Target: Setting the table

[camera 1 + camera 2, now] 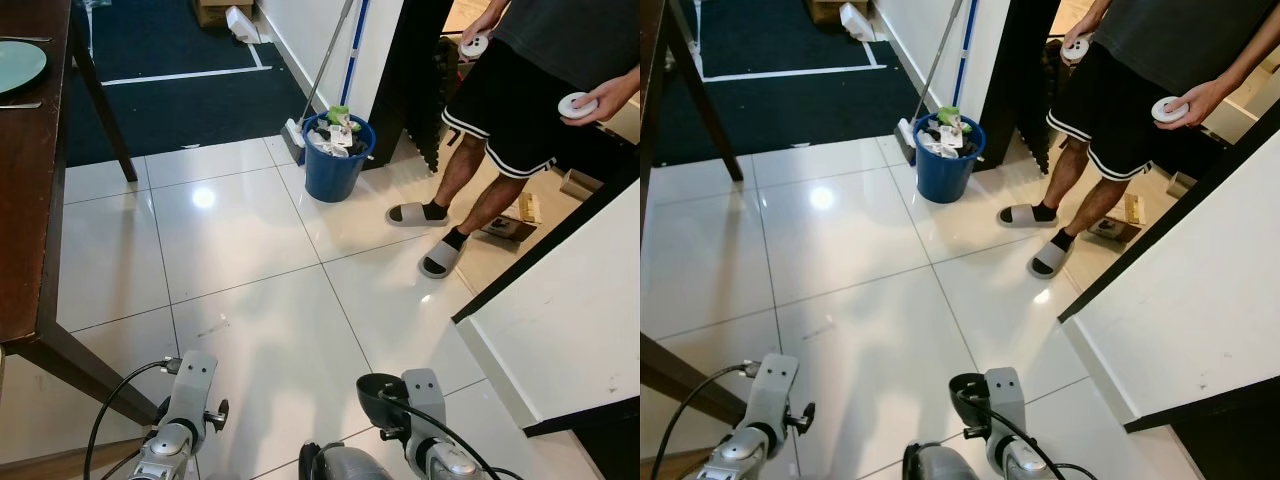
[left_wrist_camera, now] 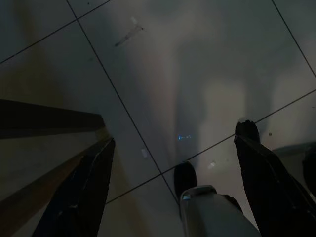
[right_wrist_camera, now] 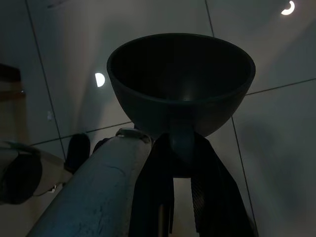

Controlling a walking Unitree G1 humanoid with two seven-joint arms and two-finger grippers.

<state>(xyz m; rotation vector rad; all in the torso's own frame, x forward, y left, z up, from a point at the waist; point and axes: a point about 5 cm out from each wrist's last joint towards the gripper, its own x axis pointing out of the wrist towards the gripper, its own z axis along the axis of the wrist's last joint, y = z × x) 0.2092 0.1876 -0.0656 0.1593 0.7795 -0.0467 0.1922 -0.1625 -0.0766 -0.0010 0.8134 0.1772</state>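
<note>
- Dark round cup (image 3: pixel 180 84), deep, rim up, clamped by its handle by right gripper (image 3: pixel 181 148), low over white tiles (image 1: pixel 250 240).
- Left gripper (image 2: pixel 173 163) spread wide, holding nothing.
- Wooden table (image 1: pixel 30 200) edge left, white wall (image 1: pixel 570 320) right, person (image 1: pixel 520 110) and blue bucket (image 1: pixel 337 160) ahead.

Blue bucket (image 1: pixel 942 170) on white tiles — a person (image 1: pixel 1110 110) stands just beside it.

Your head cameras are looking forward and down, both taking in the white tiled floor (image 1: pixel 250 260) and blue bucket (image 1: pixel 943 165). Your left wrist camera is facing the same tiles from close up; your right wrist camera is peering past a dark cup (image 3: pixel 180 84).
</note>
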